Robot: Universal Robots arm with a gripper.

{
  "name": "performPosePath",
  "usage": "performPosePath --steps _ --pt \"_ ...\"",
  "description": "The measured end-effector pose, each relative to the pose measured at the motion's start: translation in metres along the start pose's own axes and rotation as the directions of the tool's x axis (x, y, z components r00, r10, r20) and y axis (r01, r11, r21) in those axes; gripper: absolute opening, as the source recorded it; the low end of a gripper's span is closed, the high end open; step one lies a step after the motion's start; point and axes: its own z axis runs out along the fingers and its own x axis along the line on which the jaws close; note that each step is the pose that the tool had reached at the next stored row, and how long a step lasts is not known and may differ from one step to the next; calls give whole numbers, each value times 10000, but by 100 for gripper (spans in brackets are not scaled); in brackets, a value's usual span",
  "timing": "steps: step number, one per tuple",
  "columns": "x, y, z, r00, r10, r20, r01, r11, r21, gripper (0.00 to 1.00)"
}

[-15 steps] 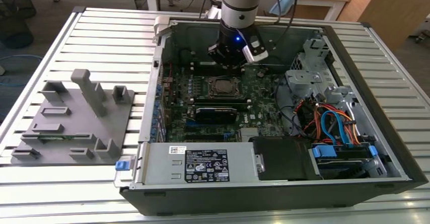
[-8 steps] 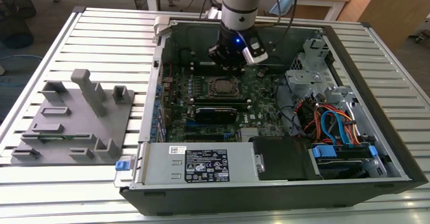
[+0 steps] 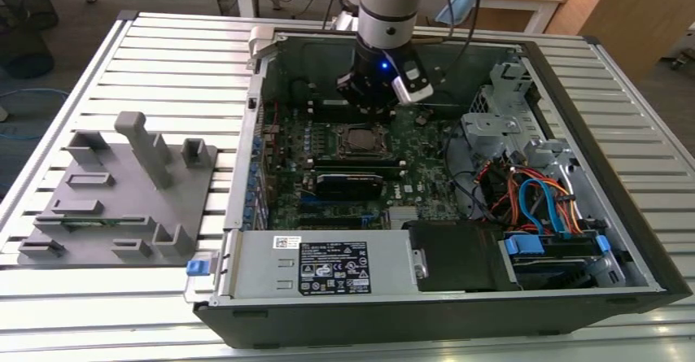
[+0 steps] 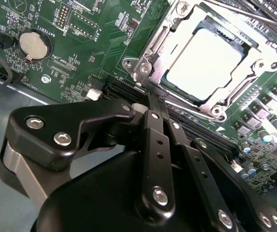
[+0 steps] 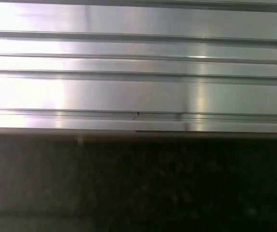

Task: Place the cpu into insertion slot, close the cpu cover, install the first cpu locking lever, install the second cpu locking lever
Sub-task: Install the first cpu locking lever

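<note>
The cpu (image 4: 206, 58) lies flat in the insertion slot (image 3: 359, 140) on the green board, dull silver top up. The cpu cover (image 4: 163, 39), a silver frame, lies down around it. A thin metal lever rod (image 4: 254, 18) runs along one side of the socket. In the second wrist view my gripper (image 4: 153, 99) is shut, its black fingers (image 4: 154, 140) pressed together with nothing seen between them. Their tips sit right at a corner of the socket frame. In the exterior view the gripper (image 3: 375, 102) hangs inside the case, just behind the socket.
The open computer case (image 3: 565, 134) lies on a slatted aluminium table (image 3: 163, 61). A black module (image 3: 347, 185) sits in front of the socket, with cables (image 3: 543, 199) and a drive cage (image 3: 494, 126) at the exterior view's right. A grey fixture block (image 3: 120, 191) stands on the left.
</note>
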Motion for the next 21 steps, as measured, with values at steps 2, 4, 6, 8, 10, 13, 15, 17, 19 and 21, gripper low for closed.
performPosePath --steps 2,4,6,8,10,13,15,17,19,21 --pt "0 1 -5 10000 0 1 0 10000 -2 10" --pt "0 0 -5 10000 0 0 0 10000 3 10" --pt "-1 0 -5 10000 -2 -1 2 10000 51 10" --pt "-1 0 1 10000 -4 -2 4 9999 135 10" --pt "-2 -1 8 10000 -6 -3 6 9998 203 10" --pt "-2 -1 10 10000 -6 -3 6 9998 217 10" --pt "-3 -1 13 10000 -5 -3 5 9998 218 10" --pt "-3 -2 15 10000 -4 -3 4 9998 219 10" --pt "-3 -2 19 10000 -5 -2 5 9998 220 10" --pt "-4 -1 25 10000 -5 1 5 9998 214 10"
